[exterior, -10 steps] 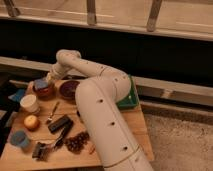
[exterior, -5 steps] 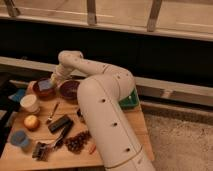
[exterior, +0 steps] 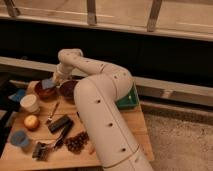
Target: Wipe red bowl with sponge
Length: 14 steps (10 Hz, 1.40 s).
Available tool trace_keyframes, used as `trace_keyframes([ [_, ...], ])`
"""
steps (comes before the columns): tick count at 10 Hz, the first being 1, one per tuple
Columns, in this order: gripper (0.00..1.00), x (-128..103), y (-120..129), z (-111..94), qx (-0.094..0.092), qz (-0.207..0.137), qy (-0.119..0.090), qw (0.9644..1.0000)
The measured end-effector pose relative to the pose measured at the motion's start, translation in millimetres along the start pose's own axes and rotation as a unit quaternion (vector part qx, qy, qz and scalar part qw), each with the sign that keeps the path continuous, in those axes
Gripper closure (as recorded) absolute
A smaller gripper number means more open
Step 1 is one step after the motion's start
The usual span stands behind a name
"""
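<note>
The red bowl (exterior: 45,90) stands at the back left of the wooden table (exterior: 131,129), and the gripper holds a blue sponge (exterior: 48,83) over it, at its back rim. Just right of the red bowl is a darker bowl (exterior: 67,89); what it contains cannot be seen. In front of the red bowl, to its left, stands a white cup (exterior: 30,103). The gripper (exterior: 55,80) is above the right rim of the red bowl, touching the sponge. Its fingers are clamped on the sponge.
</note>
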Motion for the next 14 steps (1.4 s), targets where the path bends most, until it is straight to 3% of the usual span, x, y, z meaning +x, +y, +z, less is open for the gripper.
trace_keyframes([
  [3, 1.0, -23, 30, 21, -0.025, -0.028, -0.004, 0.9993],
  [6, 1.0, -18, 46, 22, -0.035, -0.037, -0.001, 0.9987],
  [11, 1.0, 23, 21, -8, -0.019, -0.012, 0.021, 0.9995],
  [14, 1.0, 13, -2, -10, 0.001, -0.004, 0.027, 0.9996],
])
